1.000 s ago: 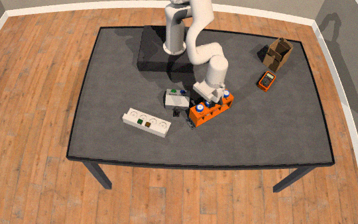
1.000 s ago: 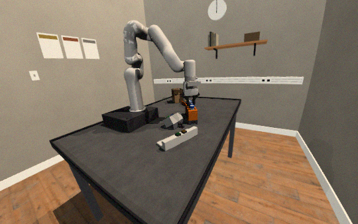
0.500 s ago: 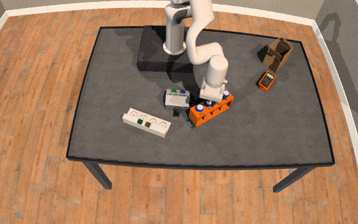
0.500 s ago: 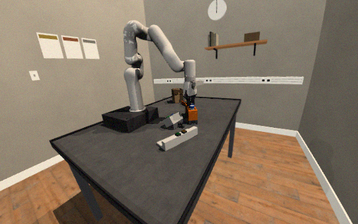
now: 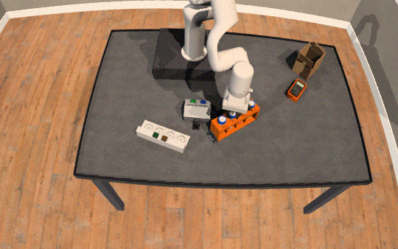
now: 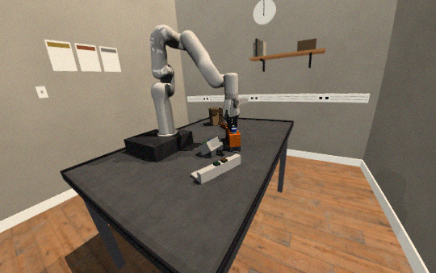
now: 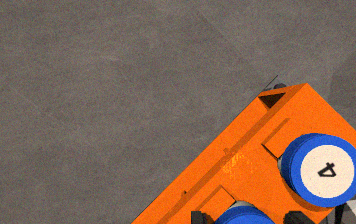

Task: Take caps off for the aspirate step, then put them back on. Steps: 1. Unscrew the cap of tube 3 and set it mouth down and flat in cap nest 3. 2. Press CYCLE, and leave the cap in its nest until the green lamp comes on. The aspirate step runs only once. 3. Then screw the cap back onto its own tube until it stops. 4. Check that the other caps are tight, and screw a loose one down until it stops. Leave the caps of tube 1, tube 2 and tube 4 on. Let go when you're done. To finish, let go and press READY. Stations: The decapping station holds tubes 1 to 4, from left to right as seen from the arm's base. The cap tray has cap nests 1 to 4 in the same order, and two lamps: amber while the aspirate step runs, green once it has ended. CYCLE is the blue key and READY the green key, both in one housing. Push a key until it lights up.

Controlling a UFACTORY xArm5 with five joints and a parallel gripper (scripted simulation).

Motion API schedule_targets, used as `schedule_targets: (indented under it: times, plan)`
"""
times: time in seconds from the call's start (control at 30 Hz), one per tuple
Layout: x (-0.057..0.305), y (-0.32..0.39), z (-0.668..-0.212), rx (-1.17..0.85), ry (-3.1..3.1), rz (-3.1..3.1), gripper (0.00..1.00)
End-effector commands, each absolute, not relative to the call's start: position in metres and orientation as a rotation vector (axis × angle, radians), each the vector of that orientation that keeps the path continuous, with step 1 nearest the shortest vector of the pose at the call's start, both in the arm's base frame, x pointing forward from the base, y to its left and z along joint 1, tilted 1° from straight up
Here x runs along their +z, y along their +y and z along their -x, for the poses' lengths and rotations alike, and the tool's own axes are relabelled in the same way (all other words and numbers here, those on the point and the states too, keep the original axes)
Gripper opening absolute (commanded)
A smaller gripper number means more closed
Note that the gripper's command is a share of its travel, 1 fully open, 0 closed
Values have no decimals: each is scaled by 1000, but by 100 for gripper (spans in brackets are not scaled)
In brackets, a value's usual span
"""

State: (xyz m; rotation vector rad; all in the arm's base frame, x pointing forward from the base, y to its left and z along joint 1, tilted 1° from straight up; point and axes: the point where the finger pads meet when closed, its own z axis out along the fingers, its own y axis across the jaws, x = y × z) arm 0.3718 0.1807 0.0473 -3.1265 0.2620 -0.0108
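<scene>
My gripper (image 7: 247, 219) sits at the bottom edge of the wrist view, with only the dark fingertips showing. They stand on either side of the blue cap of tube 3 (image 7: 245, 215), about half open. They are slack around the cap and not clamped on it, so I hold nothing. The cap is on its tube in the station, and only its top rim shows.

Just right of it, at the lower right of the frame, is the cap of tube 4 (image 7: 324, 170), blue with a white top marked 4. It is seated at the end of the orange decapping station (image 7: 240, 160), which runs diagonally across the lower right corner.

In the top view my wrist covers part of the station at mid-frame. Just left of it is the grey key housing (image 5: 196, 110) with the green key (image 5: 192, 101) and the blue key (image 5: 203, 102). Lower left lies the white cap tray (image 5: 162, 144), with all four nests bare.

Well apart, toward the upper right of the table (image 5: 258, 158), are an orange multimeter (image 5: 296, 89) and an open cardboard box (image 5: 309, 60).
</scene>
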Motion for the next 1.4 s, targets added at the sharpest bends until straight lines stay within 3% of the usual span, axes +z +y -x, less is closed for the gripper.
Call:
schedule_targets:
  times: [0.0, 0.77, 1.17, 1.2, 1.37]
  plan:
    - [48, 181, -373, -19, 520, 3095, 46]
    - [48, 181, -373, -14, 2120, 2306, 46]
    - [48, 181, -373, -12, 2391, 2023, 46]
    - [48, 181, -373, -12, 2391, 2023, 0]
    - [48, 181, -373, -12, 2391, 2023, 0]
